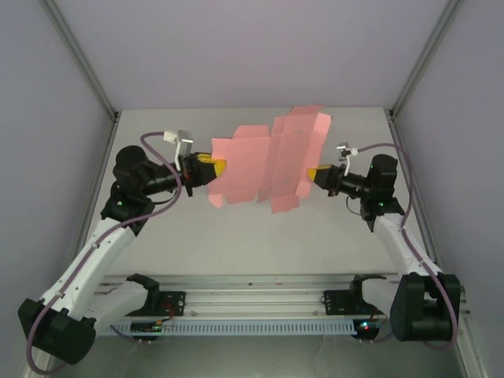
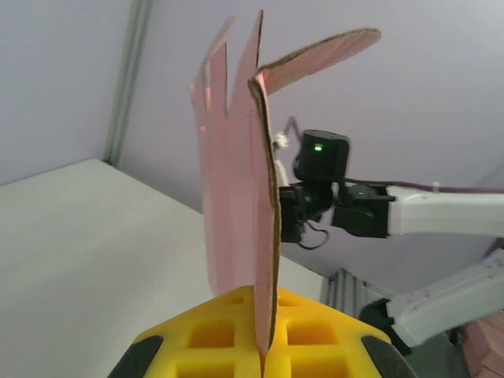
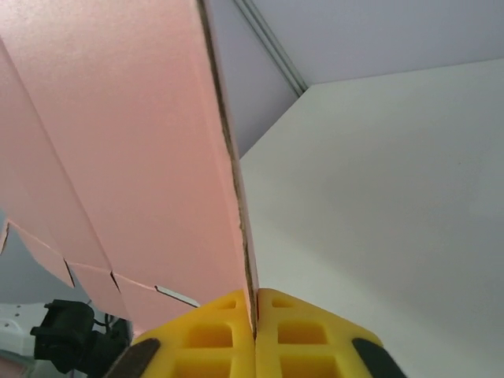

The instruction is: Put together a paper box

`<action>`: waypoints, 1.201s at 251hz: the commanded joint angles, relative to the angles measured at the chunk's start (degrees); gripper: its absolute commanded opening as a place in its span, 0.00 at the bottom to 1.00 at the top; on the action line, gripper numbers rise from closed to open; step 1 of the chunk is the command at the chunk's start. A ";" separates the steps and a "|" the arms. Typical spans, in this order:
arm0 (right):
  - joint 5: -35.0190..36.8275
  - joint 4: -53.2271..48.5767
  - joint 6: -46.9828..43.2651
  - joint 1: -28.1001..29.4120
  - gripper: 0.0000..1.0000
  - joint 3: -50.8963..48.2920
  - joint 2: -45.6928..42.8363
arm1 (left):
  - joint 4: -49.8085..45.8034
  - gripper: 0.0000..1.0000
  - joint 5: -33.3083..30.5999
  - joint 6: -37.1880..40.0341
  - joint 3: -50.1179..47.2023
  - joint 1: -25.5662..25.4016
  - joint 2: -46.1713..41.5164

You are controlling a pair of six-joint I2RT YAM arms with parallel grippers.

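Currently I see the white desk (image 1: 236, 244) stretching below both arms. Above it, lifted off the surface, hangs the pink paper box (image 1: 268, 161), an unfolded sheet with flaps, spanning the gap between the arms. My left pincer (image 1: 219, 167) pinches the sheet's left edge between its yellow pads. My right pincer (image 1: 313, 175) pinches the opposite edge likewise.

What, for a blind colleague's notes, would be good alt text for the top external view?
A creased pink sheet with flaps is held up over a white table, with the left gripper shut on its left edge and the right gripper shut on its right edge.
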 commanded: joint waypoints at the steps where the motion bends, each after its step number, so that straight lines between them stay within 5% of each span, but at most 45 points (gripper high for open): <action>1: 4.96 -9.46 -5.59 0.25 0.00 1.47 -2.19 | -7.17 0.07 -10.20 2.76 0.22 -0.20 -0.52; 7: 6.63 -12.28 -7.08 0.52 0.00 1.99 -2.24 | -9.46 0.23 -13.35 3.47 0.08 -0.20 -0.49; 16: 8.89 -16.57 -9.47 1.18 0.00 2.71 -2.14 | -12.99 0.61 -19.20 3.66 -0.13 -0.18 -0.42; 31: 11.46 -22.81 -13.69 2.61 0.00 3.48 -1.34 | -18.43 0.75 -28.81 3.73 -0.90 -0.20 0.14; 44: 14.28 -26.11 -15.73 4.16 0.00 3.39 0.09 | -23.12 1.00 -36.45 3.00 -1.29 -0.20 1.23; 72: 19.70 -30.04 -18.48 7.98 0.00 3.48 5.10 | -33.30 1.00 -50.28 1.29 0.04 -0.20 5.31; 99: 34.30 -37.23 -24.46 13.96 0.00 7.30 10.88 | -39.31 1.00 -57.07 -0.17 1.70 -0.14 9.23; 138: 55.31 -41.57 -35.23 21.28 0.00 13.76 17.90 | -36.98 1.00 -52.12 0.54 2.65 -0.11 12.33; 180: 70.84 -34.95 -46.08 26.84 0.00 16.59 21.28 | -29.90 1.00 -44.78 1.82 3.40 -0.12 13.78; 252: 76.84 -14.87 -65.79 34.06 0.00 11.71 21.72 | -26.59 1.00 -41.73 2.30 11.92 0.18 21.03; 301: 73.63 -19.24 -64.87 36.11 0.00 13.65 21.85 | -27.74 1.00 -35.30 5.67 21.41 0.37 32.82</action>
